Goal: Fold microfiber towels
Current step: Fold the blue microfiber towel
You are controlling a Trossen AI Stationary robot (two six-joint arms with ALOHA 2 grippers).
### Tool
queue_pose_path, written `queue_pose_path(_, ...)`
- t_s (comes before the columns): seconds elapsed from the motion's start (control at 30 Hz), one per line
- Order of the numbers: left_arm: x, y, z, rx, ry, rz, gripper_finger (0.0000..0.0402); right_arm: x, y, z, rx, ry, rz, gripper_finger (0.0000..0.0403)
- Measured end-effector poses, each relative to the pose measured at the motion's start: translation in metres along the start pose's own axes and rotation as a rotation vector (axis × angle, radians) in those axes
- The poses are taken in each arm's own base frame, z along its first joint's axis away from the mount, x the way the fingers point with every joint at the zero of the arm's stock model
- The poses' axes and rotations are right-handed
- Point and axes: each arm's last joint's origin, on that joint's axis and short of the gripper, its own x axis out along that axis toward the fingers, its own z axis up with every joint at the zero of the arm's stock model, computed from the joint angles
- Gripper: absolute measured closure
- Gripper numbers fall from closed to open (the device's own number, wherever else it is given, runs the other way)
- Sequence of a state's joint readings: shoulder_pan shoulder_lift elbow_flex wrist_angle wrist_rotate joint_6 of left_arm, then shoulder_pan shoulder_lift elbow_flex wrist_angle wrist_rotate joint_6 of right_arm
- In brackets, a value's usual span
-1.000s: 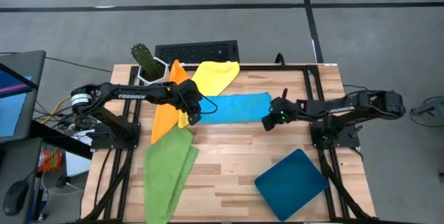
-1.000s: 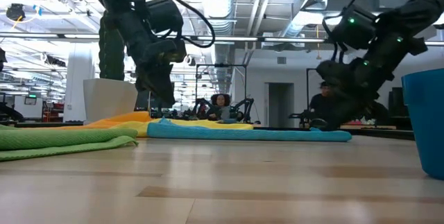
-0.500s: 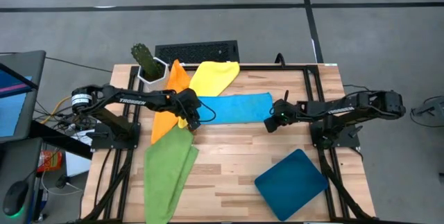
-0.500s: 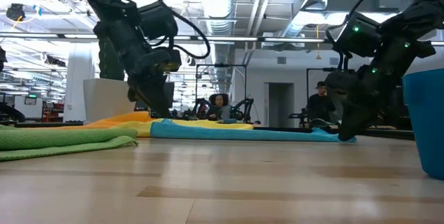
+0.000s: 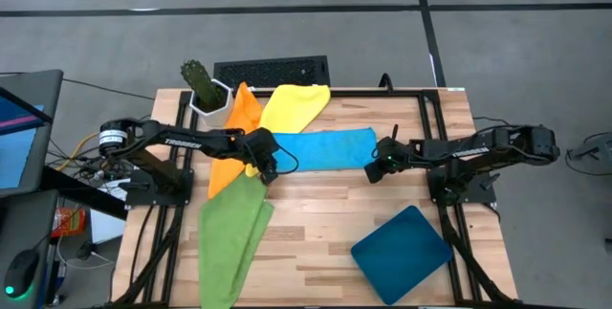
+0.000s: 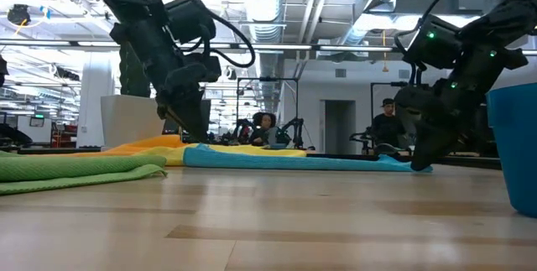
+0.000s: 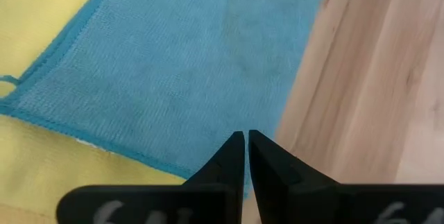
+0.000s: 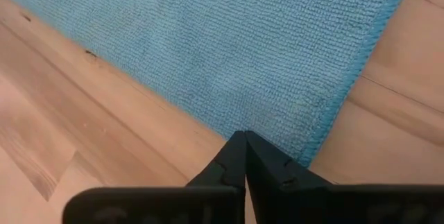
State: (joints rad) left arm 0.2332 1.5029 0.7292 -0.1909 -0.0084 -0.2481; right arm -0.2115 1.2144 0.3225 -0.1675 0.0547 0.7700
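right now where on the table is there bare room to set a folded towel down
Bare wood lies in the middle front, bordered by the light blue towel, green towel and teal tray. A smaller patch sits behind the right gripper. The left rear is crowded: orange towel, yellow towel, left gripper.

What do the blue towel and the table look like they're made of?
Blue towel: soft microfiber-like cloth, matte, with fine looped pile and a stitched hem. Table: light wood, probably butcher block, with visible grain, plank seams and a smooth, faintly glossy finish.

Orange towel (image 5: 232, 142) partly under left arm, yellow towel (image 5: 295, 104) perhaps under light blue towel (image 5: 325, 146)
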Motion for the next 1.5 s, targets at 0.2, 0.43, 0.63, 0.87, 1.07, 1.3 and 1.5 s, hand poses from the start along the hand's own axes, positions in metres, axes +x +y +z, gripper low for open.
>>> queue_pose_path(0.2, 0.013, -0.004, -0.006, 0.007, 0.042, -0.009, 0.0388, 0.000, 0.000, 0.000, 0.000, 0.001, 0.001, 0.0378)
queue_pose_path(0.43, 0.026, -0.010, -0.012, 0.013, 0.083, -0.007, 0.0388, 0.000, 0.000, -0.001, 0.000, 0.004, -0.002, 0.0376)
queue_pose_path(0.63, 0.026, -0.009, -0.013, 0.011, 0.083, 0.006, 0.0388, -0.003, -0.002, -0.002, -0.001, 0.011, -0.009, 0.0376)
queue_pose_path(0.87, 0.026, -0.010, -0.012, 0.000, 0.072, 0.003, 0.0388, -0.023, -0.001, 0.003, 0.032, -0.095, 0.046, 0.0385)
queue_pose_path(1.07, 0.026, -0.011, -0.007, -0.001, 0.026, -0.011, 0.0388, -0.036, 0.007, 0.010, 0.027, -0.213, 0.147, 0.0374)
queue_pose_path(1.3, 0.025, -0.012, -0.001, -0.011, 0.000, -0.019, 0.0388, -0.023, 0.031, 0.028, -0.015, -0.356, 0.337, 0.0392)
queue_pose_path(1.5, 0.025, -0.012, 0.000, -0.011, -0.011, -0.021, 0.0388, 0.015, 0.054, 0.033, -0.088, -0.269, 0.357, 0.0382)
